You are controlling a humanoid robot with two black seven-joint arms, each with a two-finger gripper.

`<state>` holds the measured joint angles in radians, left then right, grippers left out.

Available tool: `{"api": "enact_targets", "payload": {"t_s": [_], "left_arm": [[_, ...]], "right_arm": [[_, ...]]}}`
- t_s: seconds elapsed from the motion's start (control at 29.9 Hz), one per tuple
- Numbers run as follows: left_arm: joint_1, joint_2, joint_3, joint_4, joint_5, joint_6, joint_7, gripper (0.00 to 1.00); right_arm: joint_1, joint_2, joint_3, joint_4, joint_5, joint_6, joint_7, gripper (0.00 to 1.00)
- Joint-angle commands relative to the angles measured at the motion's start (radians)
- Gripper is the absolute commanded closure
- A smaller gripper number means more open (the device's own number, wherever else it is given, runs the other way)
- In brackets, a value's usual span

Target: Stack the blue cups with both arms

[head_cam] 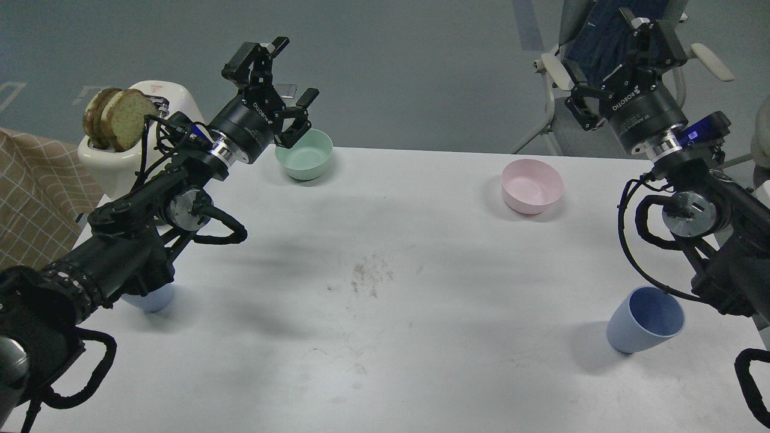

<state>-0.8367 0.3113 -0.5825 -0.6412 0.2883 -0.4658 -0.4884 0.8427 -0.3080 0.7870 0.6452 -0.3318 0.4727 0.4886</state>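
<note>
One blue cup (645, 320) stands upright on the white table (385, 288) at the front right, just below my right forearm. The other blue cup (151, 299) is at the front left, mostly hidden under my left arm; only its lower part shows. My left gripper (287, 71) is raised over the table's back left edge, fingers spread wide and holding nothing, beside the mint-green bowl. My right gripper (613, 69) hangs high past the back right edge, also open and empty.
A mint-green bowl (305, 154) sits at the back left and a pink bowl (532, 186) at the back right. A white toaster (135, 141) holding bread slices stands at the far left. A chair (601, 42) stands behind the table.
</note>
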Motion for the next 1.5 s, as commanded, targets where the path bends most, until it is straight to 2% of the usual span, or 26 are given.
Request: {"api": "enact_targets", "payload": {"t_s": [0.0,0.3,0.43,0.5,0.8,0.97,1.1,1.47], "left_arm": [[-0.001,0.000,0.009,0.001,0.003,0.001,0.002,0.02],[-0.007,0.003,-0.004,0.018,0.014,0.015,0.001,0.02],[-0.007,-0.024,-0.069,0.148,-0.003,0.020,0.000,0.02],[-0.008,-0.041,-0.091,0.167,-0.006,0.015,0.000,0.02],[-0.012,-0.044,-0.114,0.158,-0.009,-0.008,0.000,0.02],[-0.002,-0.050,-0.163,0.158,-0.032,-0.023,0.000,0.02],[-0.002,-0.060,-0.166,0.156,-0.034,-0.023,0.000,0.02],[-0.010,-0.069,-0.155,0.158,-0.034,-0.023,0.000,0.02]], "right_arm": [[-0.002,-0.002,-0.003,-0.001,-0.001,-0.005,0.000,0.00],[-0.005,0.050,0.003,-0.093,0.002,-0.009,0.000,0.00],[0.001,0.096,0.008,-0.088,0.004,-0.023,0.000,0.00],[0.002,0.106,0.008,-0.087,0.005,-0.025,0.000,0.00],[0.006,0.110,0.029,-0.101,0.000,-0.029,0.000,0.00],[0.006,0.116,0.009,-0.108,-0.004,0.006,0.000,0.00],[0.032,0.122,0.008,-0.189,-0.001,0.016,0.000,0.00],[0.041,0.181,0.008,-0.251,0.005,0.016,0.000,0.00]]}}
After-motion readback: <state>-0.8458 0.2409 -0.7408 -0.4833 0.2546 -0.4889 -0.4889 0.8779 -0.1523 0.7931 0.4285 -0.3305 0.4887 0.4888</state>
